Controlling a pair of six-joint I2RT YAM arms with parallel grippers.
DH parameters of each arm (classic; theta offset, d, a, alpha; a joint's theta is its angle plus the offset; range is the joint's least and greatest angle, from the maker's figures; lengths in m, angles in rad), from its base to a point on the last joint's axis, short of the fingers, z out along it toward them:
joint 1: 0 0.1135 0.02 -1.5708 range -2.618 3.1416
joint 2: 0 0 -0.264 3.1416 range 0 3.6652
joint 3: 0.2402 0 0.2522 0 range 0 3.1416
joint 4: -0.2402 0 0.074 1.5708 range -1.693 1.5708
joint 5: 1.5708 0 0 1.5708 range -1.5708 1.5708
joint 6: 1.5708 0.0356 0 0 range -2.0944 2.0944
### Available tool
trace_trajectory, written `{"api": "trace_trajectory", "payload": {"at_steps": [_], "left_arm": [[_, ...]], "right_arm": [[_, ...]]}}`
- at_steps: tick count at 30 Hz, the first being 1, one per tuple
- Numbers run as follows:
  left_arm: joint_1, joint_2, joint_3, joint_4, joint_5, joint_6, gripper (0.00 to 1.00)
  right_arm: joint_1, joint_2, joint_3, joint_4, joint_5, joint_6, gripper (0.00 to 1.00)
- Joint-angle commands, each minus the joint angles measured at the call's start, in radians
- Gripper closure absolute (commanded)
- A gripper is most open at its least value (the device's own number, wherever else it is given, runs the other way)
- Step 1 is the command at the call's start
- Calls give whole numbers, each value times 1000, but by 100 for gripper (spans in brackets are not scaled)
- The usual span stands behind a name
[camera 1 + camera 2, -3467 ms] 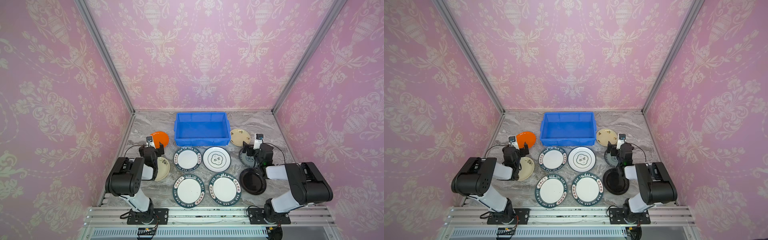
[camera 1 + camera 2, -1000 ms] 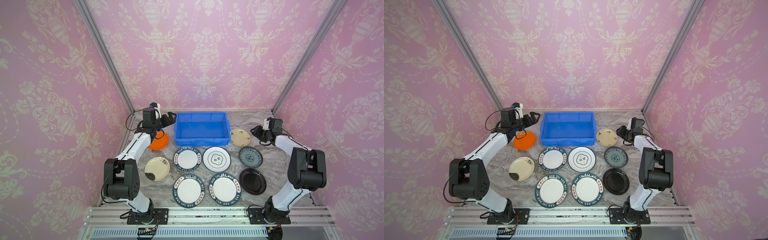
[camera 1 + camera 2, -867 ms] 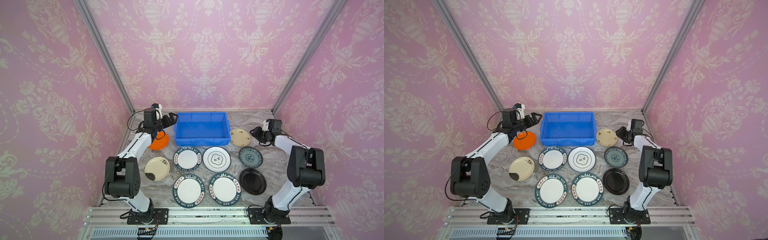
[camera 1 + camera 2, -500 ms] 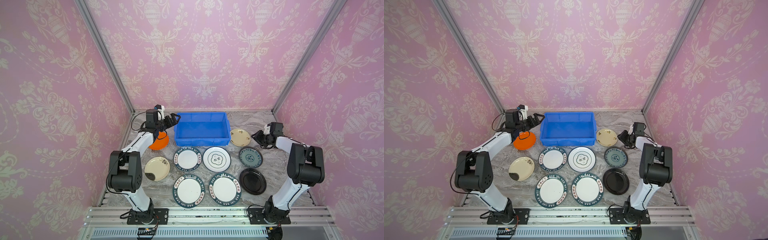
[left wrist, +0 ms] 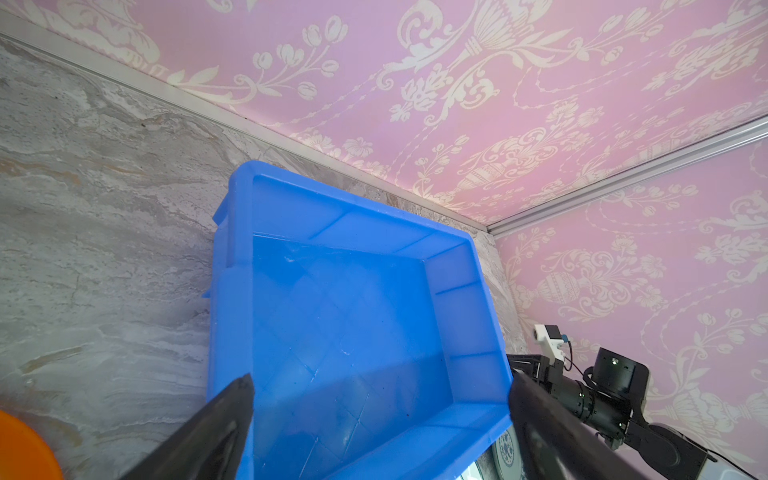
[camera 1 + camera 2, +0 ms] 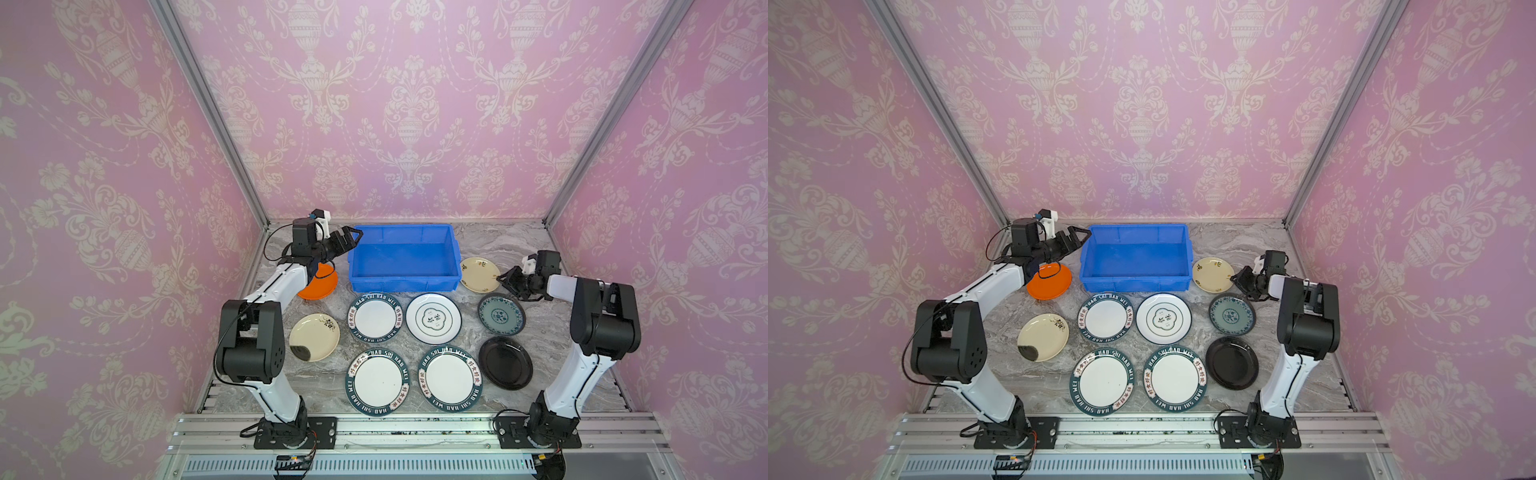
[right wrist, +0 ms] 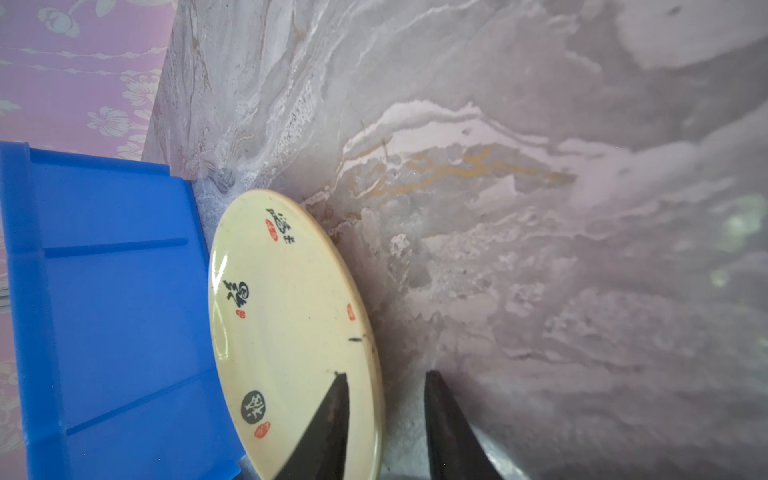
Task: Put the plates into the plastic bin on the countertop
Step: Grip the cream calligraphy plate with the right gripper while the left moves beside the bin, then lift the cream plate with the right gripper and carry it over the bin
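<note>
Left gripper [image 5: 380,378] spread wide and empty, plastic bin [image 5: 357,316] just ahead, its end wall between the fingertips, right gripper [image 7: 386,376] narrowly parted astride the cream floral plate [image 7: 286,316] rim — one finger over the plate, one over the countertop [image 7: 540,208] — not clamped.
</note>
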Motion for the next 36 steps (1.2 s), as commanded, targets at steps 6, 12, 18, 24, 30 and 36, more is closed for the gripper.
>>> {"api": "trace_trajectory", "payload": {"at_steps": [6, 12, 18, 24, 30, 36], "left_arm": [[-5, 31, -12, 3, 13, -6, 3], [-5, 40, -13, 2, 12, -2, 3], [-5, 39, -21, -1, -3, -3, 3], [-5, 43, -19, -11, -3, -1, 3], [-4, 43, -18, -28, -25, 10, 2], [-5, 46, -8, -43, -27, 15, 2]], "right_arm": [[-10, 57, 7, 15, -43, 33, 72], [-19, 87, 0, 65, -95, 87, 76], [-23, 115, 2, 93, -133, 115, 77], [-25, 137, 23, 55, -137, 110, 84], [-25, 143, 27, 46, -133, 110, 93], [-25, 113, 11, 55, -108, 104, 100]]}}
